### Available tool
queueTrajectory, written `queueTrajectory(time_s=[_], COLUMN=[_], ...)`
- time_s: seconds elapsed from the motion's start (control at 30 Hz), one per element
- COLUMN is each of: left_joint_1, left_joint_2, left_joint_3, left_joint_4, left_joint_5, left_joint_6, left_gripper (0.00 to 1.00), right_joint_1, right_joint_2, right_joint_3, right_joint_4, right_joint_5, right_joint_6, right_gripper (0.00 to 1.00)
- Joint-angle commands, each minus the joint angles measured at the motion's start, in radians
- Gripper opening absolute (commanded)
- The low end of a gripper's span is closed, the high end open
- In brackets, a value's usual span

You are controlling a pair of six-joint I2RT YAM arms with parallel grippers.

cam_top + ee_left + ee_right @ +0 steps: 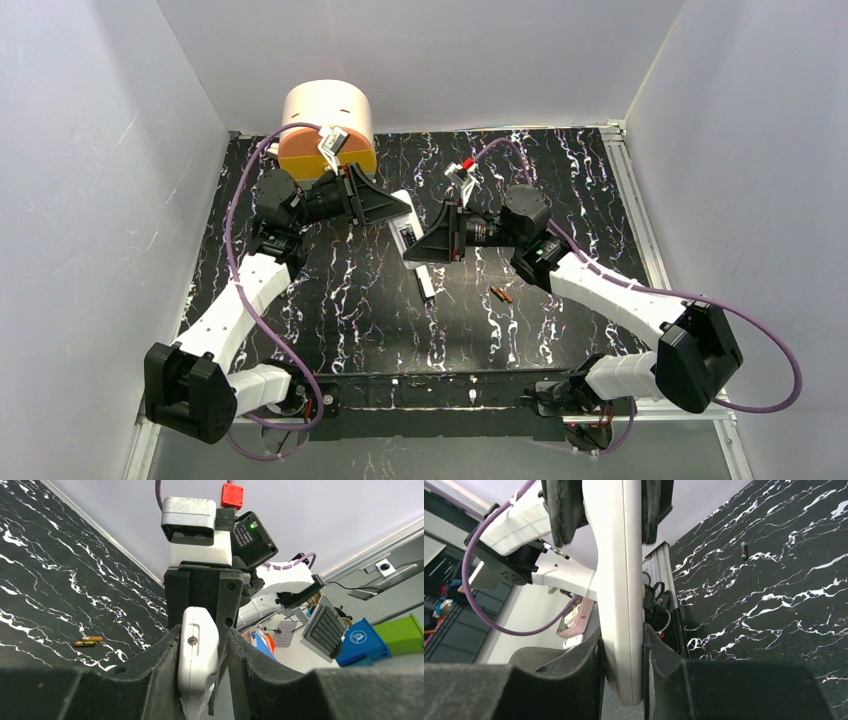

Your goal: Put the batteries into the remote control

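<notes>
The white remote control (405, 236) is held off the table between both grippers, near the middle. My left gripper (398, 212) is part open around its far end; in the left wrist view the remote (198, 655) stands edge-on between the fingers (155, 665). My right gripper (420, 246) is shut on its near end; in the right wrist view the remote (620, 580) runs up between the pads (584, 655). The two copper-orange batteries (501, 294) lie side by side on the table to the right of the remote. They also show in the left wrist view (88, 641).
A narrow plain white bar (427, 285) lies on the black marbled table (340, 310) just below the grippers. A pink and orange cylinder (326, 128) stands at the back left. A small dark bit (744, 550) lies on the table. White walls enclose the table.
</notes>
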Motion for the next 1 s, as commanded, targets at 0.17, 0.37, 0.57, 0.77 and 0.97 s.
queueTrajectory(time_s=[0.17,0.37,0.57,0.77,0.97], left_joint_1=[0.021,0.021,0.021,0.024,0.070], left_joint_2=[-0.038,-0.041,-0.071,-0.086,-0.085], left_joint_3=[-0.012,0.000,0.008,0.038,0.024], left_joint_4=[-0.033,-0.218,-0.396,-0.613,-0.751], left_joint_5=[0.083,0.164,0.144,-0.109,-0.366], left_joint_6=[0.015,0.133,0.277,0.402,0.402], left_gripper=[0.24,0.20,0.00,0.00,0.00], right_joint_1=[-0.016,-0.017,-0.020,-0.058,-0.134], right_joint_2=[0.050,0.082,0.110,0.044,-0.021], right_joint_3=[0.130,0.228,0.242,0.155,0.079], right_joint_4=[-0.211,-0.479,-0.520,-0.453,-0.401], right_joint_5=[-0.186,-0.200,-0.154,0.056,0.168], right_joint_6=[-0.201,-0.387,-0.405,-0.335,-0.280], right_gripper=[0.19,0.19,0.46,0.97,0.95])
